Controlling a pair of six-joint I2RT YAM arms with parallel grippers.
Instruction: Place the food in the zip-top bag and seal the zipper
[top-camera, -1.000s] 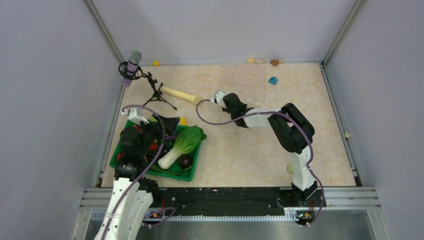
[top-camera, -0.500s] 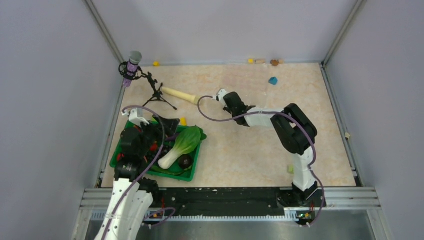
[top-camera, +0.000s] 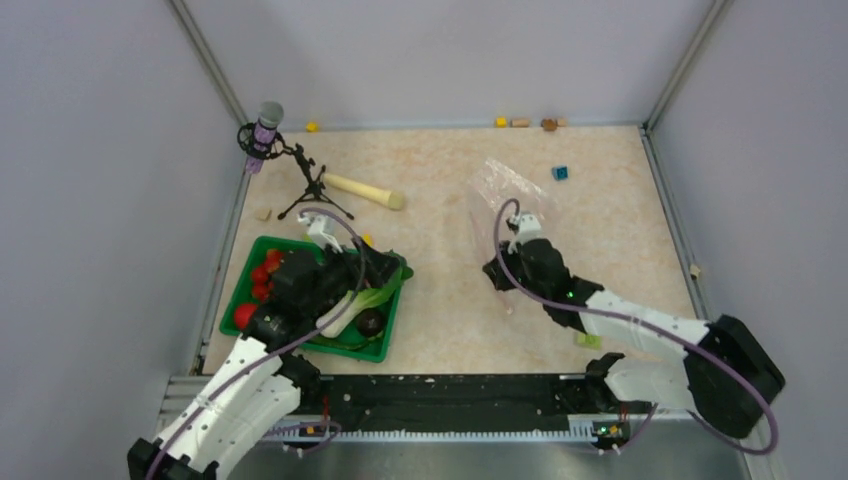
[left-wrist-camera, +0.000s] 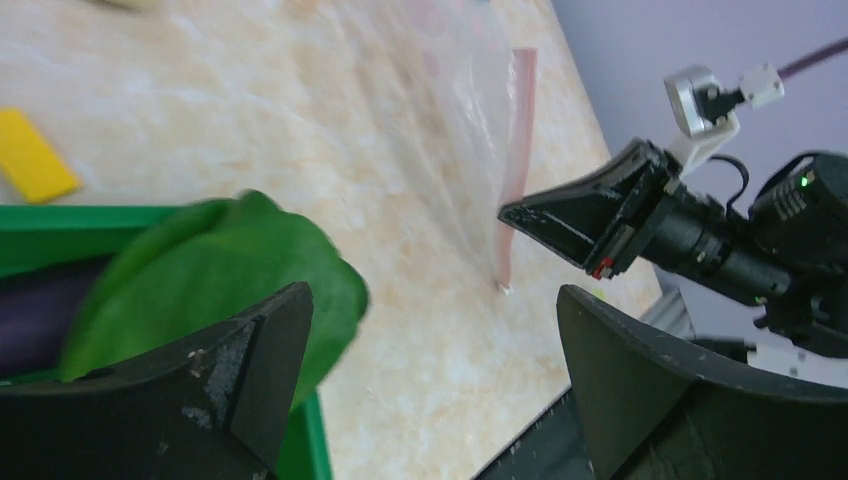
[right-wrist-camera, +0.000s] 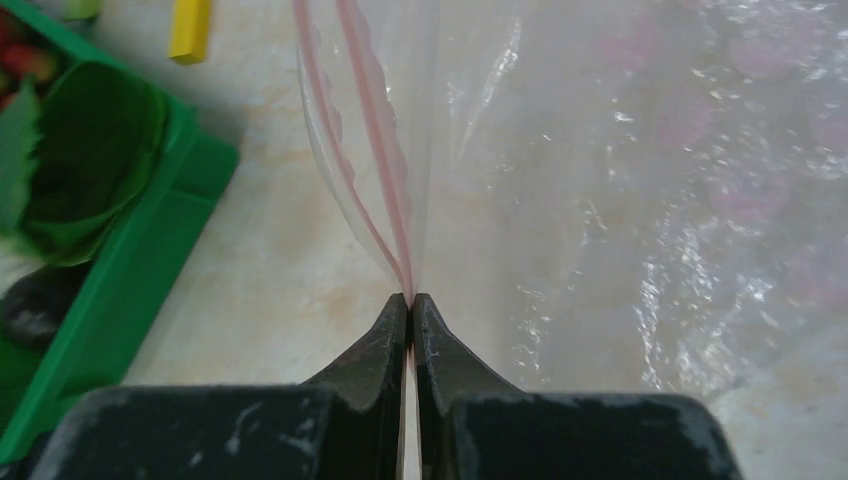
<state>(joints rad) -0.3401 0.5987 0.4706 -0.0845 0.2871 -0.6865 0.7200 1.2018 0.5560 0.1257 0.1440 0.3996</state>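
Right gripper (right-wrist-camera: 411, 310): fingertips pressed together, pinching the zipper (right-wrist-camera: 398, 245) at its near end, lower centre of the wrist view. The zip-top bag (top-camera: 500, 185) extends from there across the table (top-camera: 450, 320), upper centre-right. Left gripper (left-wrist-camera: 432, 295): jaws spread wide over the bok choy (left-wrist-camera: 220, 270) in the green tray (top-camera: 350, 352), lower left.

The left arm (top-camera: 238, 388) and the right arm (top-camera: 640, 322) match: white tube-like links and bulky black joint housings. A purple cable (left-wrist-camera: 815, 56) loops along each. The left pincer (left-wrist-camera: 432, 310) has broad black fingers flecked with pale scuffs; the right pincer (right-wrist-camera: 411, 310) has black wedge-shaped fingers. A green light (left-wrist-camera: 803, 182) glows on the right wrist, at three o'clock in the left wrist view.
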